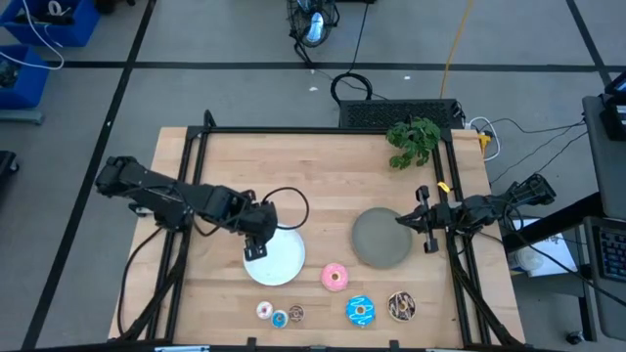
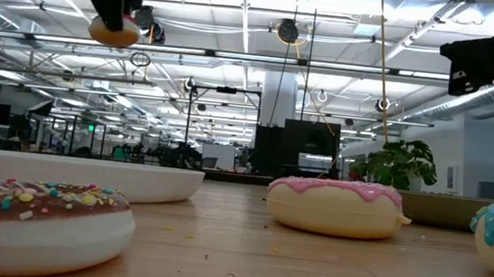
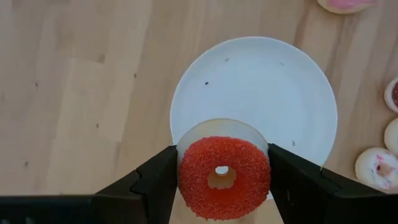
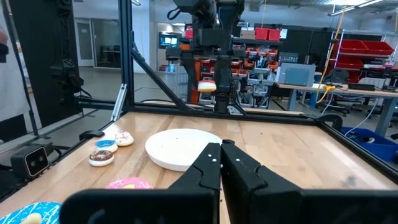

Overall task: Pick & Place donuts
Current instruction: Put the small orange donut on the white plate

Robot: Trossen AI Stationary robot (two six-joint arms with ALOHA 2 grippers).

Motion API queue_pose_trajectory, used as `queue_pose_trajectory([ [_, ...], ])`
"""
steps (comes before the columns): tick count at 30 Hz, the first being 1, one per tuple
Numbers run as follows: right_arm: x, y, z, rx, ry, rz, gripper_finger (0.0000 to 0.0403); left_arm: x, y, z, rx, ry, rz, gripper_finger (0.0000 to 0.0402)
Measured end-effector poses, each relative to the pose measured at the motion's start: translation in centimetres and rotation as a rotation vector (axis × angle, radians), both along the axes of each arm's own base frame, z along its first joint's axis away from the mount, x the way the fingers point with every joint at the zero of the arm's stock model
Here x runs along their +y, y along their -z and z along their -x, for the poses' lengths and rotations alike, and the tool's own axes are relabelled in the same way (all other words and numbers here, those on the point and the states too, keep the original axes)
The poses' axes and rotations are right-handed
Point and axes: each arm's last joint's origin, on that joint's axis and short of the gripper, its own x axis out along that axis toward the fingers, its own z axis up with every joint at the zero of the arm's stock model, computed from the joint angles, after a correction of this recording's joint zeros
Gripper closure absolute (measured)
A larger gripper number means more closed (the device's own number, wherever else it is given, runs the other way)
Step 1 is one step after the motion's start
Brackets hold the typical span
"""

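left gripper (image 3: 222, 180) hangs over the white plate (image 3: 261, 81), fingers clamped on the red-orange donut (image 3: 224, 177), carried above the plate's near rim. so this looks like the placing step: the next move calls for a short descent toward the plate's middle and a clean release. the rest wait along the table's front edge: pink donut (image 1: 335, 277), blue sprinkled donut (image 1: 360, 311), dark drizzled donut (image 1: 401, 306) and the tiny ones. right gripper (image 1: 409, 219) hovers over the grey plate (image 1: 377, 242), fingers pressed together, carrying nothing.

Bright, even light from ceiling strips (seen in the low view), soft shadows, near donuts slightly blurred.
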Motion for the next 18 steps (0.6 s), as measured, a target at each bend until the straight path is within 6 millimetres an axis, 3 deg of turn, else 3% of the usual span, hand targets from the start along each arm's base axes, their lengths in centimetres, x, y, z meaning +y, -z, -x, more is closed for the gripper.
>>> queue_pose_trajectory([
  [18,0.0,-0.1,0.0,-0.008,0.001,0.002,0.0403,1.8,-0.2,-1.2,-0.073,-0.146,0.103,0.0172],
])
